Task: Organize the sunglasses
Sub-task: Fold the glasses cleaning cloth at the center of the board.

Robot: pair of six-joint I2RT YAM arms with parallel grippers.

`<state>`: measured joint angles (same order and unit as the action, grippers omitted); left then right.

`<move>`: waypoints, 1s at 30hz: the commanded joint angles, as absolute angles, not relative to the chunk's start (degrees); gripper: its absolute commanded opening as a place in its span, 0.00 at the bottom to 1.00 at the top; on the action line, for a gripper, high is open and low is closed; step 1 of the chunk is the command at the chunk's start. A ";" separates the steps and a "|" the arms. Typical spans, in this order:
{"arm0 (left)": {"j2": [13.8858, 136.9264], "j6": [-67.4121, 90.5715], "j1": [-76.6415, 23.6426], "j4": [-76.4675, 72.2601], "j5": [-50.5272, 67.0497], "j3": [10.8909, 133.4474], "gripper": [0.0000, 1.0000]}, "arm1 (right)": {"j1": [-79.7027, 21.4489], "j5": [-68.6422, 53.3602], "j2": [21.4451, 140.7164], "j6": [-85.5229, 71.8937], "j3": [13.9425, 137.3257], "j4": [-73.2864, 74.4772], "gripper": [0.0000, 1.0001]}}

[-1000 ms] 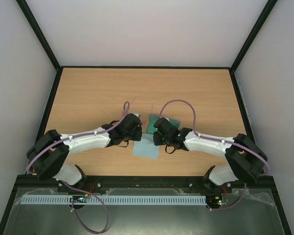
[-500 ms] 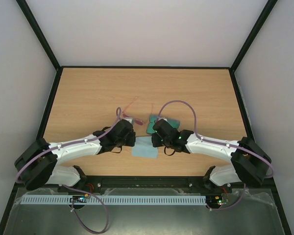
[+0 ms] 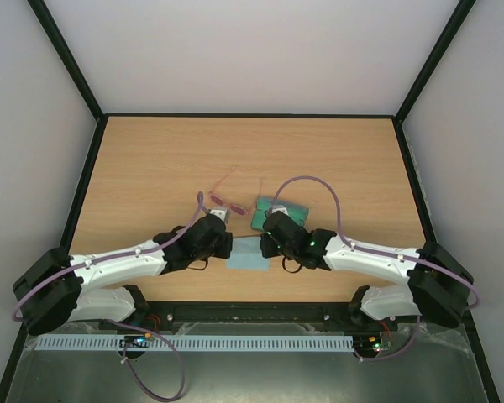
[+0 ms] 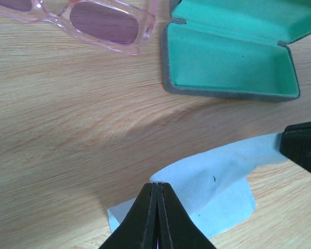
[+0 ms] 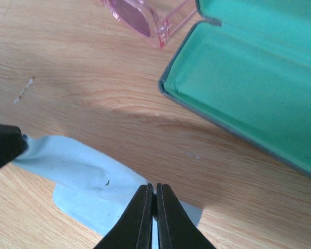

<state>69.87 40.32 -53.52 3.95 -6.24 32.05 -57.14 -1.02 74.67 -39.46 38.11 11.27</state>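
Note:
The pink sunglasses (image 3: 225,201) lie on the table, lenses up, left of the open teal-lined case (image 3: 279,213). They also show in the left wrist view (image 4: 104,23) and the right wrist view (image 5: 139,14). The light blue cloth (image 3: 249,254) lies nearer to me, one edge lifted and folded over. My left gripper (image 4: 156,184) is shut on that edge at its left end. My right gripper (image 5: 154,187) is shut on it at its right end. Each wrist view shows the other gripper's black fingers (image 4: 304,148) (image 5: 4,145) on the cloth (image 4: 212,187) (image 5: 83,174).
The case (image 4: 229,58) (image 5: 259,78) lies open just beyond the cloth. Black rails edge the wooden table (image 3: 151,159) at the left, right and far sides. The arm bases stand at the near edge.
Both grippers have drawn back toward the near edge with the cloth's far edge pinched, folding it over. The sunglasses and the case are now uncovered beyond them.

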 commanded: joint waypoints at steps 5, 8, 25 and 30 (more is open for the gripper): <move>68.61 43.55 -56.73 5.23 -9.84 31.20 0.02 | -57.64 1.97 69.49 -40.34 35.65 12.33 0.07; 67.96 44.58 -57.27 6.51 -10.96 30.92 0.02 | -57.66 1.23 68.67 -40.52 34.38 12.09 0.07; 66.01 46.90 -60.03 9.44 -12.21 30.10 0.02 | -59.31 -0.61 64.79 -42.52 31.03 10.81 0.07; 66.45 48.03 -61.69 9.90 -12.84 30.12 0.02 | -60.13 -1.07 64.17 -43.27 30.24 10.31 0.07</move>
